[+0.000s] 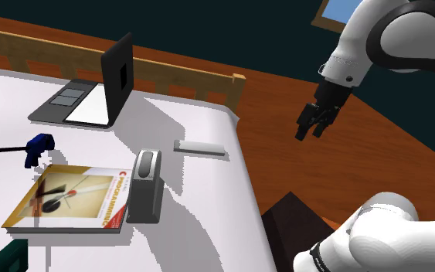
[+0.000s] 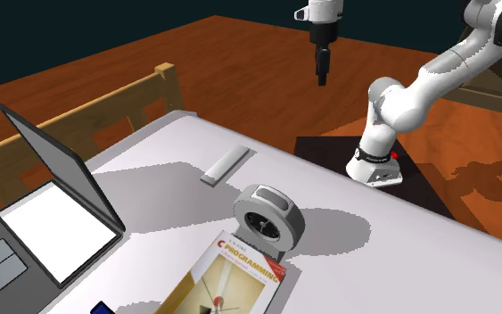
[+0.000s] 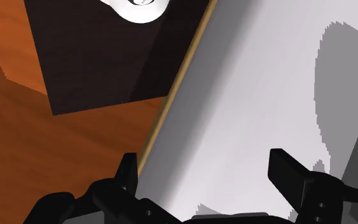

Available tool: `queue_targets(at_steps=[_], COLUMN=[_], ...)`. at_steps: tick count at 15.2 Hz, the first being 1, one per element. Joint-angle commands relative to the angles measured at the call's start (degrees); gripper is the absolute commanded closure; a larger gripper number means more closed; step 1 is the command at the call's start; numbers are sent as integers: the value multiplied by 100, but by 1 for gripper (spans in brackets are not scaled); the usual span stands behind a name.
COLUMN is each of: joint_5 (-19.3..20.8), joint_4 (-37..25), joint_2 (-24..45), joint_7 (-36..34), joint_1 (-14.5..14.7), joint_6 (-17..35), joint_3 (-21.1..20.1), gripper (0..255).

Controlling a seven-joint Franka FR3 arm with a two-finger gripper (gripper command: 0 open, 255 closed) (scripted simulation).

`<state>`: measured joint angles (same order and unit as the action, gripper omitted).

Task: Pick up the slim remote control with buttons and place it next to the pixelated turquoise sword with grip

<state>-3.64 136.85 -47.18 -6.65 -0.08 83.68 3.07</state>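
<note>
The book (image 2: 236, 272) lies closest; beyond it the slim grey remote (image 2: 226, 165) sits untouched on the bed (image 2: 400, 245), while the end effector (image 2: 321, 78) hangs open, well apart. Nothing done yet.

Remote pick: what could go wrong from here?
1. The remote lies flat and thin on the bed; the open pincer, hanging high near the bed's edge, may scrape the surface or shove it away.
2. The upright grey device and book lie near the path to the blue sword; a low carry could clip them.
</note>
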Motion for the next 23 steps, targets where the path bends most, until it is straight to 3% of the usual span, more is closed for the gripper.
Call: queue_targets(at_steps=[1, 11, 23], joint_5=[0, 286, 350], joint_4=[0, -46, -985], joint_2=[0, 1760, 4132], joint_7=[0, 1535, 3149], joint_1=[0, 554, 1103], joint_6=[0, 1893, 3606], joint_3=[0, 189, 113], gripper=[0, 0, 0])
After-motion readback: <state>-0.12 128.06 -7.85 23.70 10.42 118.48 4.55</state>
